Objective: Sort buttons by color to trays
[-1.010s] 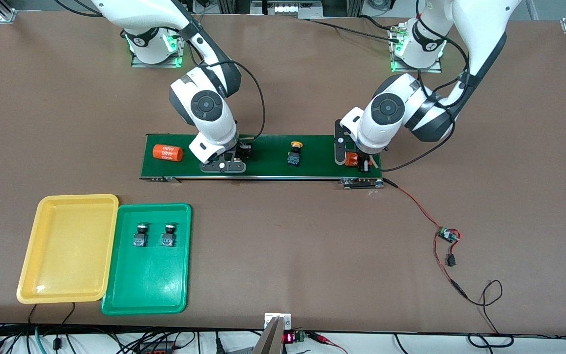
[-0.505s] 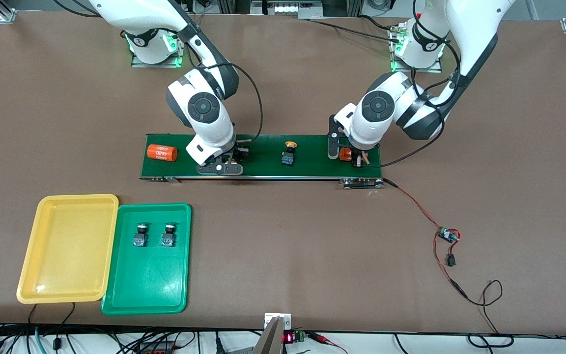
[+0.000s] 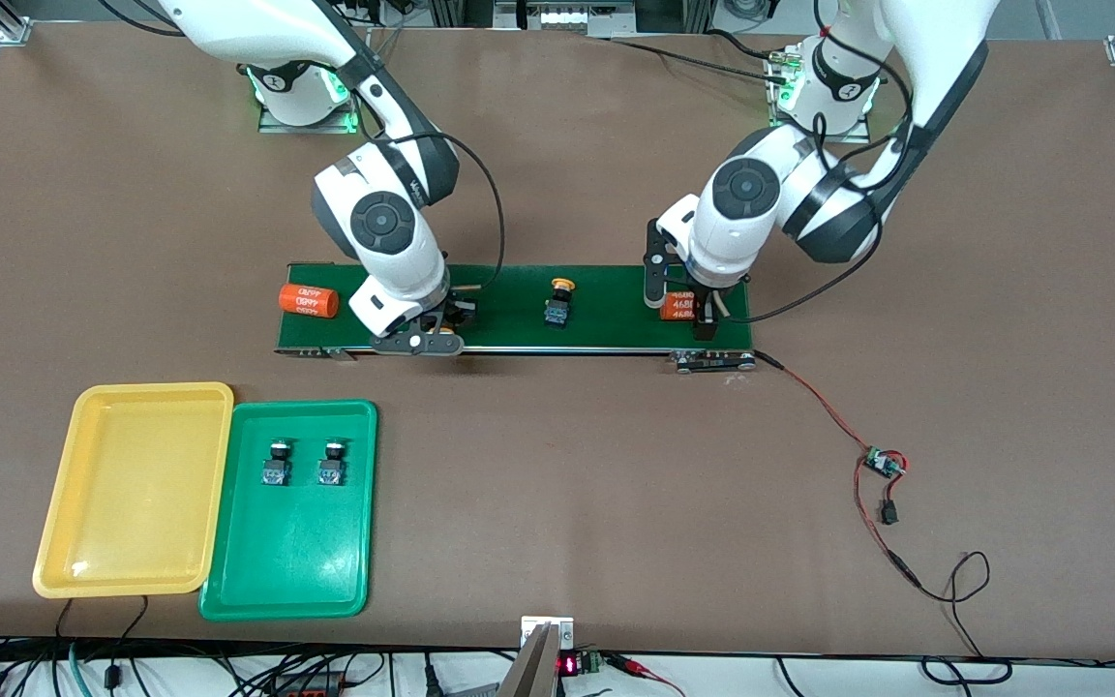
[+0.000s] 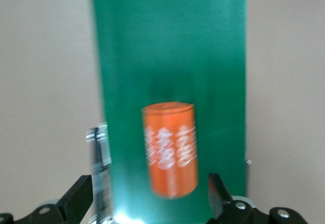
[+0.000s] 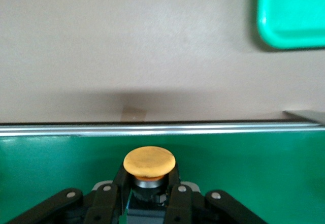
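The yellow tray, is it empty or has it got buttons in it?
Empty. The yellow tray shows only bare plastic; two buttons sit in the green tray beside it.

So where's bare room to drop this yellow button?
The yellow tray is bare. The green tray is free nearer the front camera than its two green buttons. The belt is crowded: right gripper shut on a yellow button, another yellow button, two orange cylinders, open left gripper.
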